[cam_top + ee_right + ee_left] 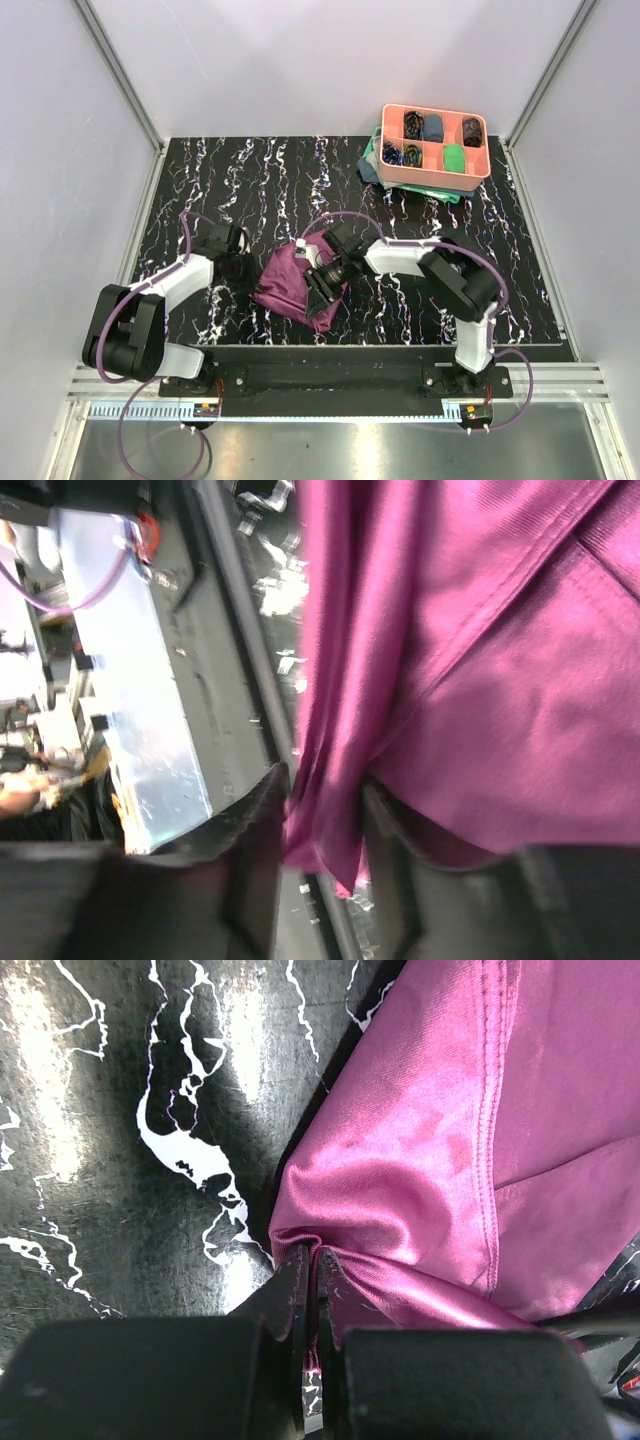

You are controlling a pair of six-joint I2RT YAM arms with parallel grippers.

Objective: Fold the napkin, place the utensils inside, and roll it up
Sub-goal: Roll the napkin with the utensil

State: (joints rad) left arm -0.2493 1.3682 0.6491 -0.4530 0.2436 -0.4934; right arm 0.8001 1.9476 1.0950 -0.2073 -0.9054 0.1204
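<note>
Two grippers meet at the napkin (pixel 288 285), which lies bunched on the table (pixel 200 180) near its front edge, between the arms. A clean fold likely calls for spreading the heap flat first, with one corner pulled taut while the opposite hem is laid over. The left arm reaches in low from the side and the right arm bends back across toward it. From the left wrist, the left gripper (pixel 308 1270) is clamped tight on a pinch of cloth, just above the table. From the right wrist, the right gripper (pixel 320 815) has its jaws parted, with a loose fold hanging between them, seemingly unsqueezed.
</note>
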